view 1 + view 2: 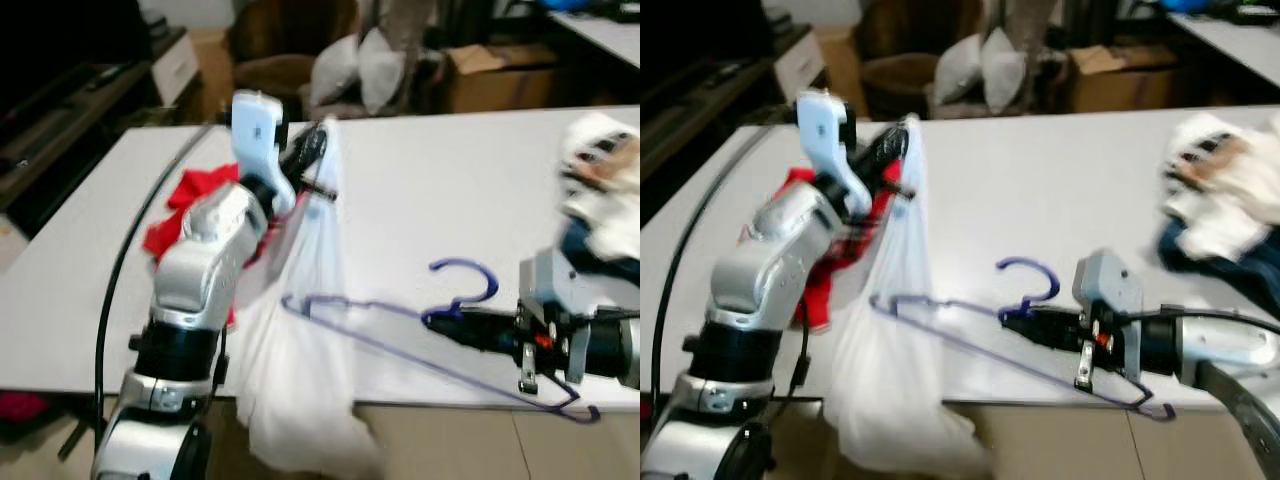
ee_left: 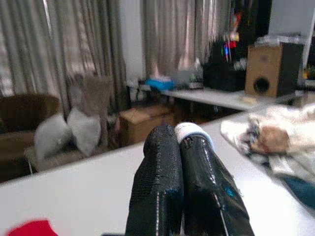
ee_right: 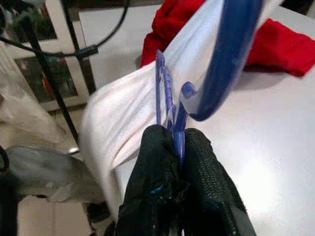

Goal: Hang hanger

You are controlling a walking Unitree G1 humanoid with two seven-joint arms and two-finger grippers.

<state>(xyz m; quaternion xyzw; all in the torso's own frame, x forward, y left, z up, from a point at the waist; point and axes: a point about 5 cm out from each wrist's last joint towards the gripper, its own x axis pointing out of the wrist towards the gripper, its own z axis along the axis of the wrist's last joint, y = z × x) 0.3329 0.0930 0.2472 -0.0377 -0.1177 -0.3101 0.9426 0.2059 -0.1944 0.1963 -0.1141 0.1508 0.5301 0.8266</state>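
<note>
A purple wire hanger [image 1: 400, 330] lies low over the white table [image 1: 450, 190], its hook [image 1: 470, 280] curling up. My right gripper [image 1: 445, 322] is shut on the hanger's neck; in the right wrist view the fingers [image 3: 172, 167] pinch the blue-purple wire. One hanger end is in front of a white garment [image 1: 305, 340] that droops past the table's front edge. My left gripper [image 1: 312, 152] is raised and shut on the top of that white garment, holding it up. The left wrist view has its fingertips [image 2: 182, 147] pressed together with a bit of white cloth.
A red cloth [image 1: 190, 215] lies on the table behind my left arm. A heap of white and blue clothes [image 1: 600, 190] sits at the right edge. Beyond the table are pillows on a brown chair [image 1: 350, 65] and a cardboard box [image 1: 500, 75]. A black cable [image 1: 130, 260] arcs at left.
</note>
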